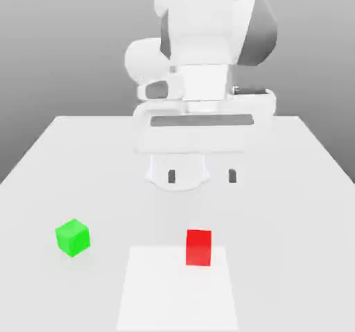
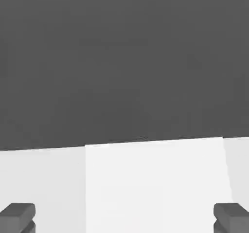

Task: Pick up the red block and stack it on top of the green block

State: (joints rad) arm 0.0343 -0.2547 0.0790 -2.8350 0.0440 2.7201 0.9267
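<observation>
While the pincer (image 1: 202,176) hangs released, red block (image 1: 198,247) and green block (image 1: 73,237) well apart, off the table (image 1: 305,206) edges.

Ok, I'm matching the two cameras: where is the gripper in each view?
Exterior view: the gripper hangs open mid-picture, over the table beyond the red block.
Hand view: the gripper shows as two dark fingers wide apart, flanking the pale square patch.
Shared landmark: the pale square patch on the table.
</observation>
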